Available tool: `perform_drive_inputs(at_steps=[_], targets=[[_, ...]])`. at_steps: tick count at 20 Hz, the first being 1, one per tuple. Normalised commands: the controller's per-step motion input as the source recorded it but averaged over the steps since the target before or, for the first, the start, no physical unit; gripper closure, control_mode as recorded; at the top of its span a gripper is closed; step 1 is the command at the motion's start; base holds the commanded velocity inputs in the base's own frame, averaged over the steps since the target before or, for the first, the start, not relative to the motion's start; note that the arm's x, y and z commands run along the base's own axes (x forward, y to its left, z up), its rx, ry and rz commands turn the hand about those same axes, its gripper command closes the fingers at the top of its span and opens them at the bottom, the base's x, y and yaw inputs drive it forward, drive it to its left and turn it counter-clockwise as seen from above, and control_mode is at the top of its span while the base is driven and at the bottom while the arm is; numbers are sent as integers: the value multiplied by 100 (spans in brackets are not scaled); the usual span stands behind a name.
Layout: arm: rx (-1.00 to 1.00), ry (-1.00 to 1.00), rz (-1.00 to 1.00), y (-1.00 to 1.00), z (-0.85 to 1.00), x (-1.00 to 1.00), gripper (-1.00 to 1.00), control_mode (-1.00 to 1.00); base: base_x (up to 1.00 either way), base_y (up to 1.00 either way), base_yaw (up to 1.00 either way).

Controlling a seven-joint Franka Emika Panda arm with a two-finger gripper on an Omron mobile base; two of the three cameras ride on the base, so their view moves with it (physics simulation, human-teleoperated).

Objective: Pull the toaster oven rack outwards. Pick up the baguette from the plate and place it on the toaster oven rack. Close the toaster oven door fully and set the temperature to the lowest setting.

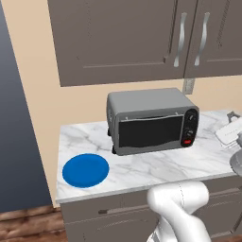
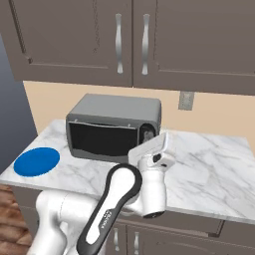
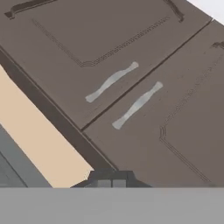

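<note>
Toaster oven: you have the boxy grey metal toaster oven (image 1: 152,120) standing on the white marbled counter (image 1: 156,165), towards the far wall and under the brown upper cabinets (image 1: 142,38).
Oven door: you see the rectangular drop-down door with its dark glass pane (image 1: 150,132) upright and flush with the oven's front.
Control panel: the dark panel with black knobs and a red button (image 1: 190,128) sits at the oven's right end in the left base view.
Rack and baguette: the dark glass hides the inside, so you cannot tell where the wire rack or the bread lies.
Plate: your flat round bright blue plate (image 1: 85,170) lies on the counter at the near left, well apart from the oven, its top bare.
End effector: in the hand view you find the two dark tips of the end effector (image 3: 111,183) pressed together with nothing between them, pointing up at the cabinet doors and their two silver handles (image 3: 111,81).
Arm: in the right base view the white hand (image 2: 152,149) is raised just in front of the oven's right end, covering part of the control panel.
</note>
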Motion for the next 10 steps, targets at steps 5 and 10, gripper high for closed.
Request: perform_drive_inputs(at_steps=[5, 10], targets=[[16, 4, 4, -40, 61, -50, 100, -100, 0, 0, 0], [8, 29, 12, -42, 7, -43, 100, -100, 0, 0, 0]])
